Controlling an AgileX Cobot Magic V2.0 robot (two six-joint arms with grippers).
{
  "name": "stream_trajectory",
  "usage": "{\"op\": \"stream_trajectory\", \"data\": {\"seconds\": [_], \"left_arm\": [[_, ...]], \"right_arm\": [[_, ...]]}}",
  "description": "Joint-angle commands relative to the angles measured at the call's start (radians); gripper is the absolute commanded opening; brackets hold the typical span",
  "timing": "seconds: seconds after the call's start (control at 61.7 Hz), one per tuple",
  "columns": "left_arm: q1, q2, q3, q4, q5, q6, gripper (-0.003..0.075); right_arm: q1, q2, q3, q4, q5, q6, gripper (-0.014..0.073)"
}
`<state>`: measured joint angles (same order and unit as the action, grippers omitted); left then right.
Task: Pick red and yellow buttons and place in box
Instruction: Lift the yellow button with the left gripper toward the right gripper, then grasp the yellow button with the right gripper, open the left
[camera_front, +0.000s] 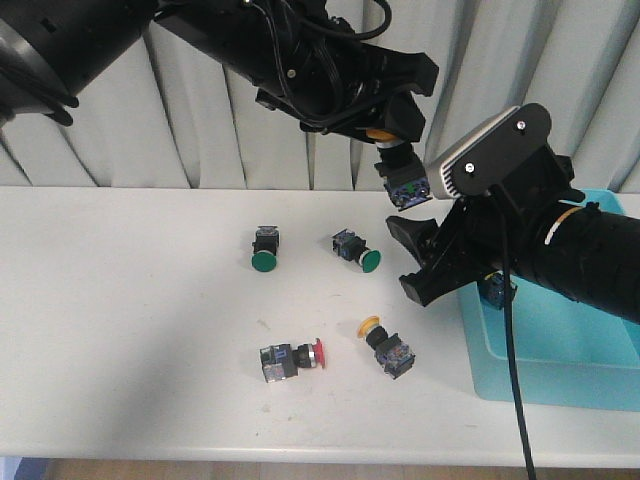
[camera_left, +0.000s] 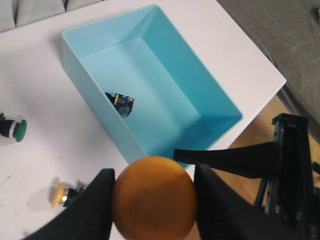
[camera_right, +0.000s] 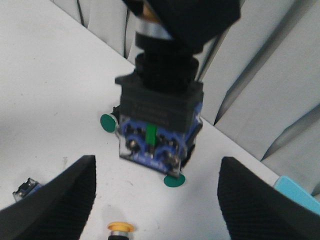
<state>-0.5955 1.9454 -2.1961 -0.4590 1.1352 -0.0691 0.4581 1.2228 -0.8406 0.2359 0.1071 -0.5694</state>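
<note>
Left gripper (camera_front: 388, 135): clenched on yellow button (camera_front: 405, 178), held high beside box (camera_front: 560, 385) for drop. Right gripper (camera_front: 425, 262): released, fingers spread, empty, beside box.

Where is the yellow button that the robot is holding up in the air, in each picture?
Front view: the held yellow button hangs from the left gripper, near top centre.
Left wrist view: its yellow cap fills the bottom centre, between the fingers.
Right wrist view: its body fills the centre.
Shared landmark: the yellow button on the table.
</note>
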Motion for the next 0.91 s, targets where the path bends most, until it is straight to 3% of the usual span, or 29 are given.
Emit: {"op": "stream_trajectory", "data": {"seconds": [0.0, 0.292, 0.405, 0.648, 0.745, 0.891], "left_arm": [[-0.019, -0.056, -0.030, -0.056, -0.052, -0.010, 0.0004], [-0.053, -0.038, -0.030, -0.081, -0.068, -0.010, 0.0010], [-0.053, -0.035, -0.030, -0.081, -0.068, -0.010, 0.0013], [-0.053, -0.035, -0.030, -0.077, -0.071, -0.008, 0.0022], [-0.053, -0.035, -0.030, -0.060, -0.076, -0.003, 0.0031], [-0.055, -0.036, -0.030, -0.064, -0.079, 0.144, 0.0086]], "right_arm": [[0.001, -0.020, -0.029, 0.009, -0.090, -0.008, 0.0507], [0.001, -0.020, -0.029, 0.032, -0.117, -0.002, 0.0492], [0.001, -0.020, -0.029, 0.053, -0.117, -0.002, 0.0395], [0.001, -0.020, -0.029, 0.054, -0.113, -0.002, -0.0014], [0.001, -0.020, -0.029, 0.055, -0.107, -0.002, -0.0008], [0.001, -0.020, -0.029, 0.055, -0.107, -0.002, -0.0007]]}}
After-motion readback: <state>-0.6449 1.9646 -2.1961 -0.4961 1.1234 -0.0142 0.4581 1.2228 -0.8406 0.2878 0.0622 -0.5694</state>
